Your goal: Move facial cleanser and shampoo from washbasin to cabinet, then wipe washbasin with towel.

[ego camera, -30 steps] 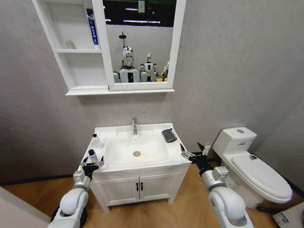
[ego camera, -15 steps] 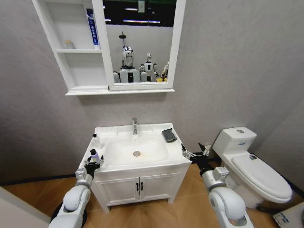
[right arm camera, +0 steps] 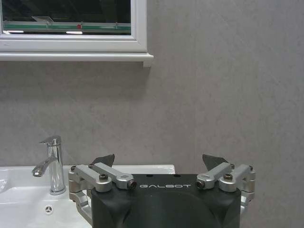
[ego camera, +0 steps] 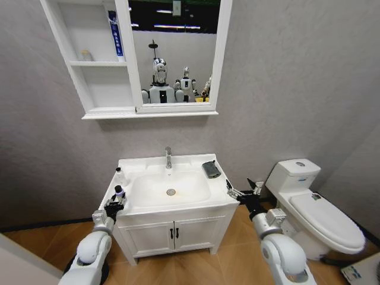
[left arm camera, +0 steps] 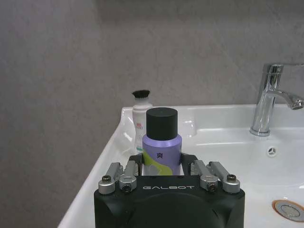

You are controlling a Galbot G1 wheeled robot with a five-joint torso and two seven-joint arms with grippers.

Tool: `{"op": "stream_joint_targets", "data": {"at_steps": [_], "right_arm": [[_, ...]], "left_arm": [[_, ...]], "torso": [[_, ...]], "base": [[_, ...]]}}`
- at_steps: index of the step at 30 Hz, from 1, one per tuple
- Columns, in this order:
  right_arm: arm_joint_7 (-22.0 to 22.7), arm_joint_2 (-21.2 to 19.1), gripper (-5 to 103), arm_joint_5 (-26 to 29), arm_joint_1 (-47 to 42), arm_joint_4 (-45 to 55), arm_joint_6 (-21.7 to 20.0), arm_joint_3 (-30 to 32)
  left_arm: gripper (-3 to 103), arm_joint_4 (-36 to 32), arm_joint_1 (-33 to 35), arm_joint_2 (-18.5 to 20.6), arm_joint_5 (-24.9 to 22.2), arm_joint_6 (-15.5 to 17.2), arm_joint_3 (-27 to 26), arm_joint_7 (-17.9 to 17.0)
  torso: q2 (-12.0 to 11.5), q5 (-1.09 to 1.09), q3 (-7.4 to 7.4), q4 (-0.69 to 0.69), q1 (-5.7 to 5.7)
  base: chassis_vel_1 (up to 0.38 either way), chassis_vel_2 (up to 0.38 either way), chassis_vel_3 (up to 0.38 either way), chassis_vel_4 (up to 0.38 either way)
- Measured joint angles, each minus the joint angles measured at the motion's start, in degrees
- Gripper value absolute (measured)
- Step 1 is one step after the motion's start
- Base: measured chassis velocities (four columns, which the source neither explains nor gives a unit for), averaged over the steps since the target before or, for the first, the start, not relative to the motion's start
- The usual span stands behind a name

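Observation:
Two bottles stand on the left rim of the washbasin (ego camera: 178, 161). The nearer one is a purple bottle (ego camera: 118, 192) with a black cap, and a small white bottle (ego camera: 120, 176) stands behind it. I cannot tell which is the shampoo and which the facial cleanser. My left gripper (ego camera: 116, 203) is shut on the purple bottle (left arm camera: 161, 142), which stands upright on the rim with the white bottle (left arm camera: 141, 118) behind it. The dark grey towel (ego camera: 211, 169) lies on the basin's back right corner. My right gripper (ego camera: 242, 191) hovers open just off the basin's right edge. The cabinet (ego camera: 95, 77) hangs above on the left.
A chrome tap (ego camera: 168, 158) stands at the back middle of the basin. A white toilet (ego camera: 320, 214) stands close on the right. The cabinet's top shelf holds a blue-and-white tube (ego camera: 116, 37), and a small jar (ego camera: 86, 55) sits beside it. A two-door cupboard (ego camera: 175, 234) is under the basin.
My left gripper has moved forward around the purple bottle and its fingers have shut on it. The right gripper has stayed in place.

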Motion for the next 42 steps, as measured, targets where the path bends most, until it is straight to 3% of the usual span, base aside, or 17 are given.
{"op": "stream_joint_targets", "data": {"at_steps": [4, 6, 8, 11, 12, 14, 15, 17, 18, 20, 21, 25, 30, 34, 35, 37, 42], "right_arm": [[0.0, -0.1, 100, 0.0, 0.0, 0.0, 0.0, 0.0], [0.0, -0.1, 100, -0.2, 0.0, -0.2, 0.1, -0.2], [-0.1, -0.1, 100, -0.3, 0.0, -0.4, 0.1, -0.2], [-0.2, 0.4, 100, -1.1, -0.4, -1.0, 0.8, -0.7], [-0.2, 0.4, 100, -1.1, -0.4, -1.0, 0.8, -0.7], [-0.2, 0.7, 100, -1.6, -0.7, -1.1, 1.0, -1.1], [-0.2, 0.7, 100, -1.6, -0.7, -1.1, 1.0, -1.1], [-0.3, 0.9, 100, -1.7, -0.8, -1.3, 1.1, -1.2], [-0.3, 0.9, 100, -1.7, -0.8, -1.3, 1.1, -1.2], [-0.4, 0.9, 100, -1.8, -0.6, -1.6, 1.2, -1.2], [-0.4, 0.9, 100, -1.8, -0.6, -1.6, 1.2, -1.2], [-0.4, 0.7, 100, -1.8, -0.1, -2.2, 1.2, -1.4], [-0.6, 0.4, 100, -1.8, 1.2, -3.3, 1.0, -2.4], [-0.6, 0.3, 100, -1.8, 2.2, -3.7, 0.4, -2.8], [-0.6, 0.3, 100, -1.8, 2.2, -3.7, 0.4, -2.8], [-0.5, 0.1, 100, -1.7, 2.8, -3.7, -0.2, -2.9], [-0.3, -0.3, 100, -1.2, 3.5, -3.5, -0.8, -2.5]], "left_arm": [[42, -6.8, 2.7, 1.8, -2.2, 3.0, -1.6, -2.7], [42, -15.5, 4.5, 6.1, -8.0, 10.1, -3.9, -8.2], [42, -17.3, 4.7, 7.3, -9.5, 11.3, -4.5, -9.1], [42, -25.7, 3.4, 17.1, -22.0, 19.2, -8.3, -16.7], [42, -25.7, 3.4, 17.1, -22.0, 19.2, -8.3, -16.7], [42, -28.3, -0.1, 25.0, -30.7, 21.6, -10.2, -20.7], [42, -28.3, -0.1, 25.0, -30.7, 21.6, -10.2, -20.7], [42, -29.1, -4.6, 31.3, -37.4, 22.6, -10.7, -23.4], [42, -29.1, -4.6, 31.3, -37.4, 22.6, -10.7, -23.4], [42, -27.0, -12.5, 37.4, -44.4, 23.0, -9.3, -25.7], [42, -27.0, -12.5, 37.4, -44.4, 23.0, -9.3, -25.7], [42, -17.6, -26.9, 44.1, -48.0, 23.3, -4.6, -24.9], [42, -12.4, -32.7, 46.5, -48.5, 23.7, -2.6, -23.6], [42, -8.3, -42.7, 46.6, -50.2, 23.8, 6.3, -22.9], [42, -8.3, -42.7, 46.6, -50.2, 23.8, 6.3, -22.9], [42, -7.4, -49.4, 45.2, -52.3, 24.1, 12.5, -24.2], [42, -5.5, -58.3, 41.8, -53.0, 24.4, 20.7, -26.1]], "torso": [[0.0, 0.01, 0.0, 0.01, 0.0], [0.0, 0.04, 0.0, 0.02, 0.0], [0.0, 0.02, 0.0, 0.03, 0.0], [0.0, 0.02, 0.0, 0.02, 0.0], [0.0, 0.02, 0.0, 0.02, 0.0], [0.0, 0.01, 0.0, 0.01, 0.0], [0.0, 0.01, 0.0, 0.01, 0.0], [0.0, 0.0, 0.0, 0.01, 0.0], [0.0, 0.0, 0.0, 0.01, 0.0], [0.0, 0.01, 0.0, 0.01, 0.0], [0.0, 0.01, 0.0, 0.01, 0.0], [0.0, 0.01, 0.0, -0.01, 0.01], [0.0, 0.01, 0.0, 0.04, 0.01], [0.0, 0.0, 0.01, 0.01, 0.01], [0.0, 0.0, 0.01, 0.01, 0.01], [0.0, 0.02, 0.01, 0.01, 0.01], [0.0, 0.03, 0.01, 0.01, 0.01]], "base": [[0.0, 0.0, 0.0, 0.0], [0.0, 0.0, 0.0, 0.0], [0.0, 0.0, 0.0, 0.0], [0.0, 0.0, 0.0, 0.0], [0.0, 0.0, 0.0, 0.0], [0.0, 0.0, 0.0, 0.0], [0.0, 0.0, 0.0, 0.0], [0.0, 0.0, 0.0, 0.0], [0.0, 0.0, 0.0, 0.0], [0.0, 0.0, 0.0, 0.0], [0.0, 0.0, 0.0, 0.0], [0.0, 0.0, 0.0, 0.0], [0.0, 0.0, 0.0, 0.0], [0.0, 0.0, 0.0, 0.0], [0.0, 0.0, 0.0, 0.0], [0.0, 0.0, 0.0, 0.0], [0.0, 0.0, 0.0, 0.0]]}}
